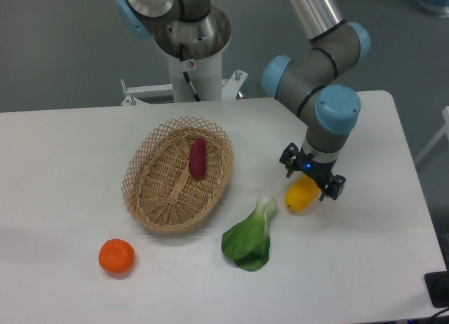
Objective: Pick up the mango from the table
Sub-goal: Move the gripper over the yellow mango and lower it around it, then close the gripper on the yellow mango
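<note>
The mango (pixel 300 197) is a glossy yellow-orange oval lying on the white table (pixel 70 170), right of centre. My gripper (pixel 309 186) points straight down directly over the mango's upper right end and hides part of it. The fingers show on either side of the mango, so I can tell that the jaws stand wide open, but I cannot tell whether they touch the fruit. The mango's lower left part shows clearly beneath the gripper.
A green bok choy (pixel 250 236) lies just left of the mango. A wicker basket (pixel 158 198) holds a purple sweet potato (pixel 198 158). A round orange tangerine (pixel 116 257) sits at the front left. The table's right edge is near.
</note>
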Motion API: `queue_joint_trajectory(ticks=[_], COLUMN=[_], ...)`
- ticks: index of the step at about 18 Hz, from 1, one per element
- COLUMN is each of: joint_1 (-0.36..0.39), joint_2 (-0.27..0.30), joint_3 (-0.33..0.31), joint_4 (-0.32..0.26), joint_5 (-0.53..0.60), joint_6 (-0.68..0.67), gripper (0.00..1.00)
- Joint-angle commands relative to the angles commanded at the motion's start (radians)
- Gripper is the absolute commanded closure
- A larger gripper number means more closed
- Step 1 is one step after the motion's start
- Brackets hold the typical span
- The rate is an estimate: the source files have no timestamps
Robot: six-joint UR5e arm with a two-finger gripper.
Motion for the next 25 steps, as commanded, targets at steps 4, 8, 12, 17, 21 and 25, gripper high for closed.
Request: queue_joint_trajectory(ticks=[4,8,12,17,21,25], joint_1=[-0.002,-0.008,-0.015,-0.017,-0.018,-0.017], joint_2=[-0.008,-0.015,-0.023,-0.025,-0.026,-0.026], joint_3=[-0.002,-0.017,-0.017,-0.031,-0.045,-0.043], joint_4=[0.003,0.06,0.075,0.1,0.121,0.12], joint_5=[0.0,0.0,0.005,0.005,0.006,0.009], joint_6=[-0.002,-0.006,-0.026,-0.026,-0.026,-0.025], gripper=[0.0,0.0,0.0,0.0,0.01,0.29])
